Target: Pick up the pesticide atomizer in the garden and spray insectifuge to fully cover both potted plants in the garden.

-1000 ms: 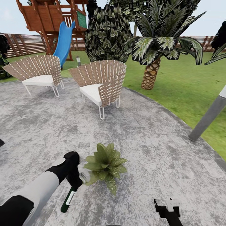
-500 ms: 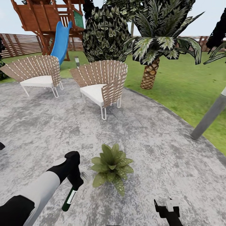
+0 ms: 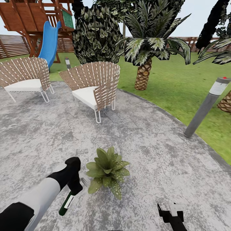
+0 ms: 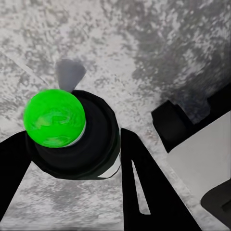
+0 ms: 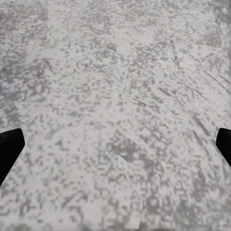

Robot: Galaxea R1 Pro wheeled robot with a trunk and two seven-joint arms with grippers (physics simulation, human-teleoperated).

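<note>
The left gripper (image 3: 75, 185) is clamping the pesticide atomizer (image 3: 66, 204), its jaws clenched around the upper part of the bottle. In the head view the dark green body with its white label is hanging down and slanting away from the plant below the gripper, while the pale spray head (image 3: 84, 181) is jutting out toward the leaves. The left wrist view is looking down along the black fingers (image 4: 142, 187) onto the bottle (image 4: 72, 137), a bright green round end facing the camera, with the mottled patio (image 4: 159, 48) beneath.

Just beside the nozzle, the broad potted plant (image 3: 107, 171) with pale-speckled leaves is sitting on the grey paving (image 3: 154, 141). Its nearest leaves are almost touching the spray head; I cannot tell whether they are actually in contact.

The right gripper (image 3: 170, 213) is waiting low at the edge of the head view, well apart from the plant. In its own wrist view the two dark fingertips (image 5: 9, 147) are standing far apart at the frame's sides, so the jaws are released and grasping nothing.

Farther out, two woven chairs (image 3: 93, 86), a palm (image 3: 144, 67), a grey bollard lamp (image 3: 205, 107), the lawn (image 3: 173, 83) and a slide (image 3: 49, 43) are ringing the patio.

The pickup looks done and the robot appears to be spraying this first plant. The next move probably calls for keeping the nozzle aimed at the rosette until it is covered, then finding the second plant.
</note>
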